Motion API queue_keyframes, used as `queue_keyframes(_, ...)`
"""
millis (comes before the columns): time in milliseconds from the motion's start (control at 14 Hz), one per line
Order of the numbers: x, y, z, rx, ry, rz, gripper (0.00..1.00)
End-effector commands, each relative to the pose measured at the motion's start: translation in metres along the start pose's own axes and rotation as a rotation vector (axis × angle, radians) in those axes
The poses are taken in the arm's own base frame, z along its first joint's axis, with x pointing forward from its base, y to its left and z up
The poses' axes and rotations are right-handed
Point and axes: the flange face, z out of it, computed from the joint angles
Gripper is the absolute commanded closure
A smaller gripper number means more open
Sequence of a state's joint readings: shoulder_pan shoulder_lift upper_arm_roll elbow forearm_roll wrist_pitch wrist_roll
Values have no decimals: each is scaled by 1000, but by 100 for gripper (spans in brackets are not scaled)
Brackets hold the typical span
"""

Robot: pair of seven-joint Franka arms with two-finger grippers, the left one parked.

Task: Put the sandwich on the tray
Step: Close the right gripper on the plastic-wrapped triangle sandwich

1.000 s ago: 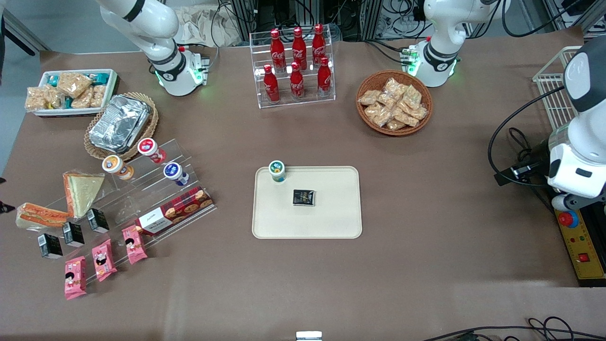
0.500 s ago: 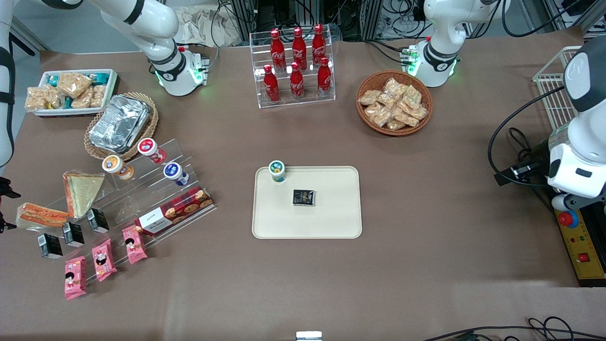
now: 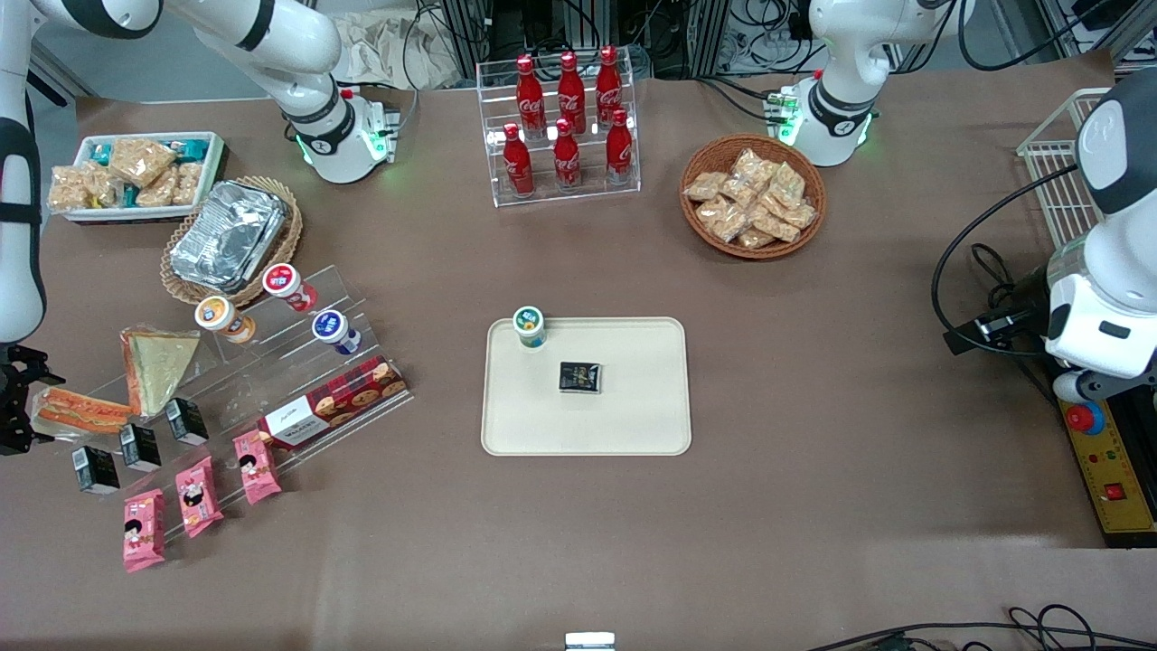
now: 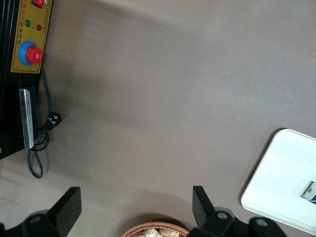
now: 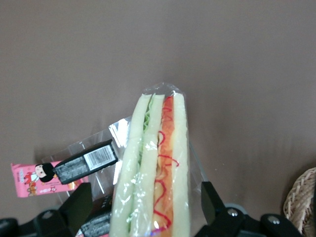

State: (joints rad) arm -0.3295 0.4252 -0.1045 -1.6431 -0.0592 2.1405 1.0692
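Observation:
The sandwich, a clear-wrapped wedge with orange-red striped filling, lies on the acrylic step rack, at its end by the working arm. My right gripper is over the sandwich's outer end. In the right wrist view the sandwich lies lengthwise between the two spread fingers of the gripper, with a gap on each side. The gripper is open and holds nothing. The cream tray sits mid-table and holds a small cup and a dark packet.
A second wedge showing its tan bread face leans next to the sandwich. Small black cartons and pink snack packs lie just nearer the camera. A foil container in a basket and cola bottles stand farther back.
My right arm has come into the front view at the working arm's end of the table, and its gripper has moved in over the sandwich. The sandwich has not moved.

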Motion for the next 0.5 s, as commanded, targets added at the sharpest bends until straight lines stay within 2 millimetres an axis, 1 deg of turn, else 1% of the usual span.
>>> queue_keyframes(0, 3, -5, 12, 24, -6, 33, 3)
queue_keyframes(71, 3, -5, 13, 30, -9, 41, 8)
queue_keyframes(143, 3, -4, 15, 32, -9, 42, 25)
queue_keyframes(214, 2, -5, 14, 34, -9, 40, 48)
queue_keyframes(286, 2, -7, 13, 46, -2, 37, 56)
queue_keyframes(429, 2, -9, 6, 65, 5, 21, 79)
